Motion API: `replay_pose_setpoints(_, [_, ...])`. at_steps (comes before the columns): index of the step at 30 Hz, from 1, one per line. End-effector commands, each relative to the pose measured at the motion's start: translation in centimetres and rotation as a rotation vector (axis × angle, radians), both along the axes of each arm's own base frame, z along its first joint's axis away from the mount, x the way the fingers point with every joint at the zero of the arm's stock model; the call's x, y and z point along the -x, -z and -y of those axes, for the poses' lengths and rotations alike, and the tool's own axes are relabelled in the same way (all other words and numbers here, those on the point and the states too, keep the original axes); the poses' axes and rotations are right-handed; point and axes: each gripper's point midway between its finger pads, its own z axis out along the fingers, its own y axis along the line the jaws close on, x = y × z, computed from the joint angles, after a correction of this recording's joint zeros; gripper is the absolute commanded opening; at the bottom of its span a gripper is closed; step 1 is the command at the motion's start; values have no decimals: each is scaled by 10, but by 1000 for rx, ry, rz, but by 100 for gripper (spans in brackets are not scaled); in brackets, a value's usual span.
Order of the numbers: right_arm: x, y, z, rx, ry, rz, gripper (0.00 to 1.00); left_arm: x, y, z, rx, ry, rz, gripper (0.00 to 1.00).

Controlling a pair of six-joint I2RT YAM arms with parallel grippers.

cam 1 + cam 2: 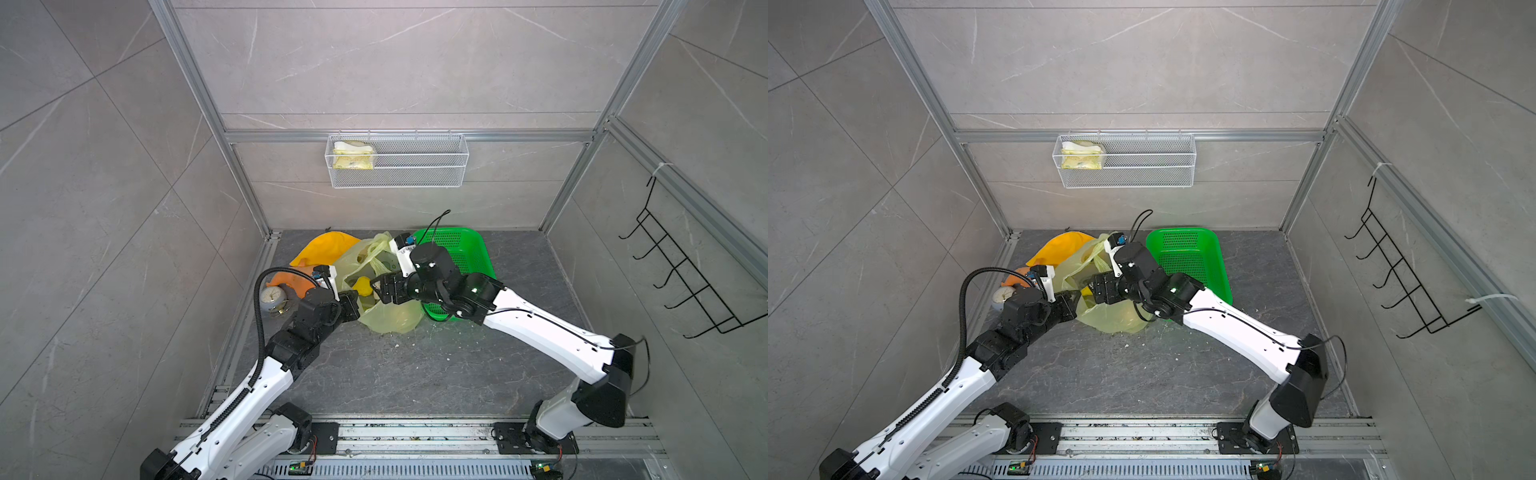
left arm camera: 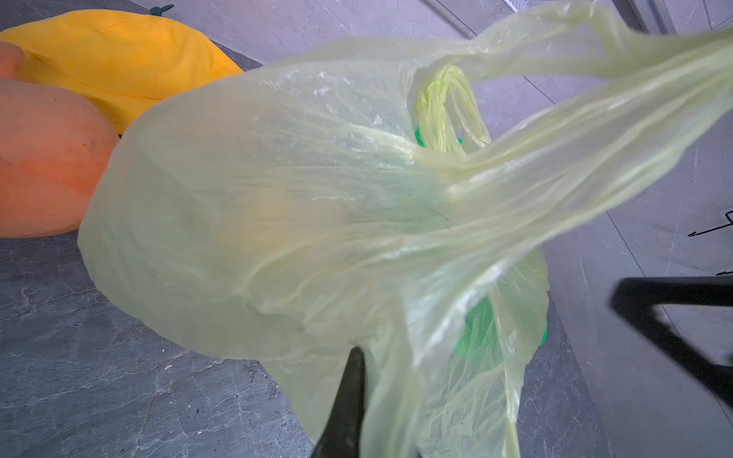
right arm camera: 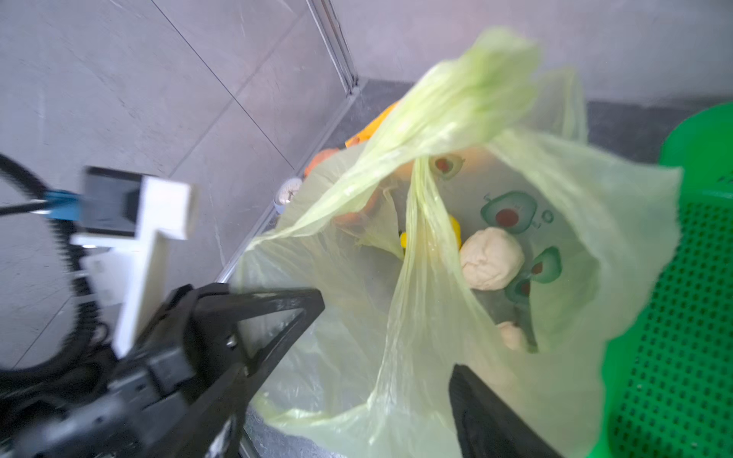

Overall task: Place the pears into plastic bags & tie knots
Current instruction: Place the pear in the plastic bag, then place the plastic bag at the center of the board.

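The yellow-green plastic bag sits open on the floor between both arms. Inside it lie two beige pears and a yellow pear. My left gripper is shut on the bag's near-left rim. My right gripper is open over the bag's mouth, with a loose handle strap running between its fingers. No knots show; the handle loops hang loose.
A green basket touches the bag on the right. An orange gourd, a yellow cloth and a small clock lie to the left. A wire basket hangs on the back wall, and a black hook rack on the right wall.
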Motion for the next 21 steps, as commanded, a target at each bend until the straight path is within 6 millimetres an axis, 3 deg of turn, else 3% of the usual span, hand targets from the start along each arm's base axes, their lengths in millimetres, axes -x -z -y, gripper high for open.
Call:
replay_pose_setpoints(1, [-7, -7, 26, 106, 50, 81, 87, 2, -12, 4, 45, 13, 36, 0])
replay_pose_setpoints(6, [-33, 12, 25, 185, 75, 78, 90, 4, -10, 4, 56, 13, 29, 0])
replay_pose_setpoints(14, [-40, -29, 3, 12, 21, 76, 91, 9, -13, 2, 77, 11, 30, 0])
replay_pose_setpoints(21, [-49, -43, -5, -40, 22, 87, 91, 9, -13, 4, 83, 17, 26, 0])
